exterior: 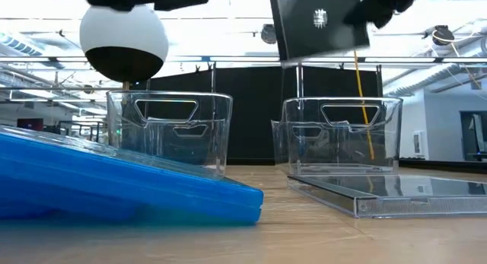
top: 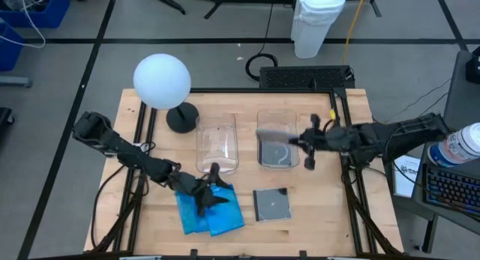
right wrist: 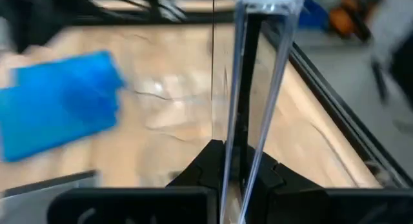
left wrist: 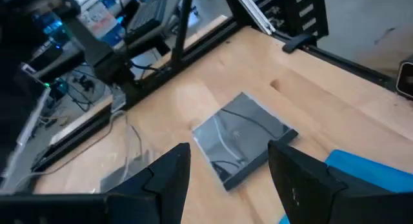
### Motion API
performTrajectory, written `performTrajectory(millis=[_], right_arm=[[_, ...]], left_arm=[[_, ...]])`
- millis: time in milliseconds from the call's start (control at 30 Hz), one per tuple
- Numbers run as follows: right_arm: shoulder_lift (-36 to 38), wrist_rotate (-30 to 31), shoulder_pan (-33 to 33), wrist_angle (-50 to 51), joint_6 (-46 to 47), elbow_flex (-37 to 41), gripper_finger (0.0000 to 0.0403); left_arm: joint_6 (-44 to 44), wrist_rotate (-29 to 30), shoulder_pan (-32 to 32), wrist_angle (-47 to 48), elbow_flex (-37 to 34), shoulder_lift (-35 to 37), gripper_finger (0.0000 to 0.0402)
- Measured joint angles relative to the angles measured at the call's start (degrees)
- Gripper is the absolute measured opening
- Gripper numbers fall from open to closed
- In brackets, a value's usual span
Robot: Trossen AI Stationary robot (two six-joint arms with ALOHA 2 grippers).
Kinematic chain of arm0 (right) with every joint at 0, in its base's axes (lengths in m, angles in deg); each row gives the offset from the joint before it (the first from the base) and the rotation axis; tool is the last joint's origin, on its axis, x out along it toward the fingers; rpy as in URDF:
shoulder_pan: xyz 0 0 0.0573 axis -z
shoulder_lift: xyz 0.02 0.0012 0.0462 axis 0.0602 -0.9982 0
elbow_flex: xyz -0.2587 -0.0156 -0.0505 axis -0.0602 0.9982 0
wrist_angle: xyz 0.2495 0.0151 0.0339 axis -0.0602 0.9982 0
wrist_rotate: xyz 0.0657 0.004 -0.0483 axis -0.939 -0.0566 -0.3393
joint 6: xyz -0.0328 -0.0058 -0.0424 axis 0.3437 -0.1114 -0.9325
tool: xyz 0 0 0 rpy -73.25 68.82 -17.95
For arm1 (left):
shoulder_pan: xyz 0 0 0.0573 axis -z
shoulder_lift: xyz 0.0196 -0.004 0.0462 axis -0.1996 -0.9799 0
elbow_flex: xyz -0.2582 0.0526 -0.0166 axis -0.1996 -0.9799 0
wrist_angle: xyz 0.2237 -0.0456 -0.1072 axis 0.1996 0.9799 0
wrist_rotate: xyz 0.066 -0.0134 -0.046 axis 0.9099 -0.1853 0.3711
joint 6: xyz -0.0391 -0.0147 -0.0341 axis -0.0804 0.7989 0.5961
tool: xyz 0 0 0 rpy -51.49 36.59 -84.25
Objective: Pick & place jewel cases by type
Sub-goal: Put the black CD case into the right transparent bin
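Several bright blue jewel cases (top: 210, 211) lie stacked near the table's near edge; the low view shows them (exterior: 114, 184) tilted. One clear jewel case with a grey-black insert (top: 271, 204) lies flat on the table to their right. Another (top: 279, 156) lies inside the right clear bin (top: 262, 118). My right gripper (top: 300, 140) is shut on a third clear case (exterior: 319, 24), high above that bin. My left gripper (top: 208, 191) hovers open over the blue stack. In its wrist view the flat clear case (left wrist: 242, 137) shows between its fingers, farther off. My right gripper pinches the clear jewel case between its two fingers at one edge (right wrist: 235, 137), coming level from the table's right side. The case stands nearly on edge, slightly tilted, lifted clear above the right bin (exterior: 342, 135).
The left clear bin (top: 217, 144) stands beside the right one at mid-table. A white globe lamp (top: 161, 80) on a black base (top: 182, 118) stands at the far left. Black rails run along the table's left and right sides. Bare wood lies left of the blue stack.
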Motion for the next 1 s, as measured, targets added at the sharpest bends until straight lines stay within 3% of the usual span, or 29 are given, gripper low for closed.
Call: performTrajectory(millis=[133,267,367,700,1000], right_arm=[[0.83,-5.16,8.28,6.14,5.64,-0.09,0.0022],[-1.41,-17.52,14.83,5.98,12.22,-0.09,0.0022],[-4.27,-23.31,18.65,6.22,15.35,-0.09,0.0022],[-15.45,-28.91,24.41,7.80,21.78,-0.09,0.0022],[-18.90,-36.12,25.09,6.85,31.93,-0.09,0.0022]], left_arm=[[1.19,-0.18,0.11,-2.04,-3.96,1.17,0.0211],[0.49,0.71,-0.04,-3.20,-4.74,1.38,0.0211],[-0.30,0.88,-0.18,-3.83,-4.80,1.35,0.0211],[-0.79,1.15,-0.33,-4.00,-4.80,1.35,0.0211],[-1.20,1.28,-0.33,-3.29,-4.78,1.35,0.0211]])
